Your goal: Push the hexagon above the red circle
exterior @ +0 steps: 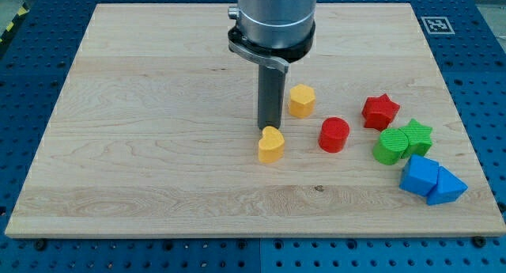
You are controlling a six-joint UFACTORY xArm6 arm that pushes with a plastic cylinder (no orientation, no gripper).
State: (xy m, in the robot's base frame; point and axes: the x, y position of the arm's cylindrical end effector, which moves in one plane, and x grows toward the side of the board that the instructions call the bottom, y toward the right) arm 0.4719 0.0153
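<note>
A yellow hexagon (301, 100) sits near the board's middle, up and to the left of the red circle (334, 134). My tip (269, 128) stands left of the hexagon, apart from it, and just above a yellow heart (271, 145), which it seems to touch. The red circle lies to the right of the tip and the heart.
A red star (380, 111) lies right of the red circle. A green round block (389, 145) and a green star (417, 136) sit together below it. Two blue blocks (419, 175) (446, 186) lie at the lower right. The wooden board (142, 107) rests on a blue pegboard.
</note>
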